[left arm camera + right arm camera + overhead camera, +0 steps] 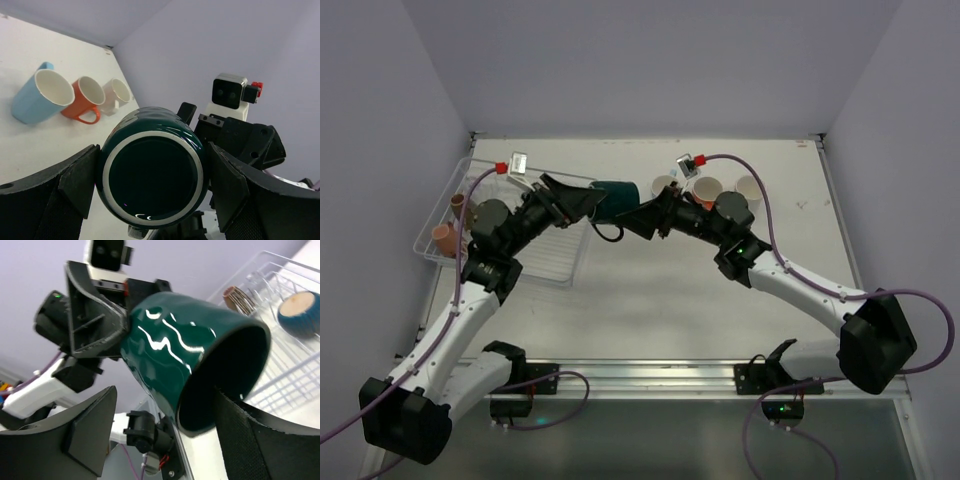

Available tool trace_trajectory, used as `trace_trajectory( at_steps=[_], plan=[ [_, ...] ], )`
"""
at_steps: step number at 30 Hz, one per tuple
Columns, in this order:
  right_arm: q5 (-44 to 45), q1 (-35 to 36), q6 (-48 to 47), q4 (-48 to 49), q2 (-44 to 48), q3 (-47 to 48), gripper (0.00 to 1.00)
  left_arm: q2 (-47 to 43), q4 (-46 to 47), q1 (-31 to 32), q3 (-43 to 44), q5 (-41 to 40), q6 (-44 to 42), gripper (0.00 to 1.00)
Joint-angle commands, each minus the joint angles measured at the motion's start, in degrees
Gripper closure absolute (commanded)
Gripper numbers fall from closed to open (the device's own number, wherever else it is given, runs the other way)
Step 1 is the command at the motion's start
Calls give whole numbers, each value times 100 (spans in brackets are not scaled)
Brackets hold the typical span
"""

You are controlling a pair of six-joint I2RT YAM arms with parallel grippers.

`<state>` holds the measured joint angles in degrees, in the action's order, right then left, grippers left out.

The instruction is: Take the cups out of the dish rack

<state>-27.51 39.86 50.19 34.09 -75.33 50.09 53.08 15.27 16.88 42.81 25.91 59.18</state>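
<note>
A dark teal mug (616,192) hangs in the air between both arms, right of the dish rack (438,222). My left gripper (594,200) is shut on its base end; in the left wrist view the fingers (75,177) press both sides of the mug (150,172). My right gripper (634,214) is open at the mug's mouth. In the right wrist view one finger (260,432) lies across the opening of the mug (170,340) and the other stands apart from the wall. A pink cup (445,238) and a brown cup (457,203) sit in the rack.
Light blue (35,95), orange (85,97) and white (116,94) mugs lie on the table's far side, behind my right arm (708,188). In the right wrist view the rack (280,280) also holds a dark blue cup, base up (300,312).
</note>
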Motion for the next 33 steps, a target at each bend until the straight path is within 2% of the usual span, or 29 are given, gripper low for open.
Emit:
trace_trajectory(
  at_steps=[1, 6, 7, 8, 9, 10, 11, 12, 13, 14, 15, 16, 17, 18, 19, 20, 21, 23, 26, 29, 33],
  plan=[
    [-456, 31, 130, 1072, 2, -25, 24, -79, 1302, -19, -132, 818, 831, 100],
    [-887, 40, 675, 2240, -271, -52, 34, -114, 1620, 17, -369, 968, 1034, 100],
    [-949, 31, 745, 2365, -315, -43, 46, -114, 1620, 17, -378, 986, 1034, 100],
    [-1002, 31, 807, 2505, -394, -34, 53, -131, 1620, 25, -396, 1030, 1034, 99],
    [-1072, 40, 930, 2724, -430, -34, 58, -140, 1620, 34, -422, 1030, 1026, 93],
    [-1099, 31, 966, 2778, -439, -25, 72, -157, 1602, 34, -431, 1039, 991, 85],
    [-1108, 31, 983, 2770, -447, -25, 81, -201, 1428, 34, -405, 1013, 930, 74],
    [-1090, 40, 992, 2727, -430, -34, 87, -219, 1287, 34, -370, 978, 729, 52],
    [-1021, 40, 957, 2665, -395, -86, 91, -271, 1112, 34, -326, 942, 588, 44],
    [-976, 31, 905, 2421, -299, -121, 100, -289, 588, 26, -134, 794, 412, 36],
    [-941, 40, 713, 2158, -237, -130, 100, -307, 243, 25, 7, 671, -68, 22],
    [-880, 40, 546, 1842, -167, -87, 100, -333, -91, 34, 156, 539, -343, 18],
    [-818, 31, 353, 1073, -97, -78, 100, -342, -851, 26, 506, 155, -667, 14],
    [-713, 31, -110, 552, 104, -52, 100, -342, -1276, 25, 718, -119, -1341, 10],
    [-564, 40, -394, -2, 185, 79, 100, -325, -1742, 25, 912, -443, -1669, 9],
    [-215, 31, -710, -1286, 246, 202, 100, -316, -2486, 25, 1227, -1108, -2195, 9],
    [-37, 40, -1383, -1926, 273, 334, 100, -307, -2737, 34, 1343, -1436, -2444, 9],
    [628, 40, -1897, -3312, 247, 668, 100, -281, -3281, 25, 1502, -2348, -2770, 9],
    [1490, 40, -2671, -4668, 2, 1046, 100, -254, -3530, 25, 1407, -3325, -3192, 10],
    [2150, 31, -3286, -5593, -464, 1503, 100, -106, -3557, 25, 1231, -3924, -3307, 12],
    [2530, 40, -3586, -6177, -1027, 2022, 100, 255, -3496, 25, 1125, -4453, -3299, 14]
  ],
)
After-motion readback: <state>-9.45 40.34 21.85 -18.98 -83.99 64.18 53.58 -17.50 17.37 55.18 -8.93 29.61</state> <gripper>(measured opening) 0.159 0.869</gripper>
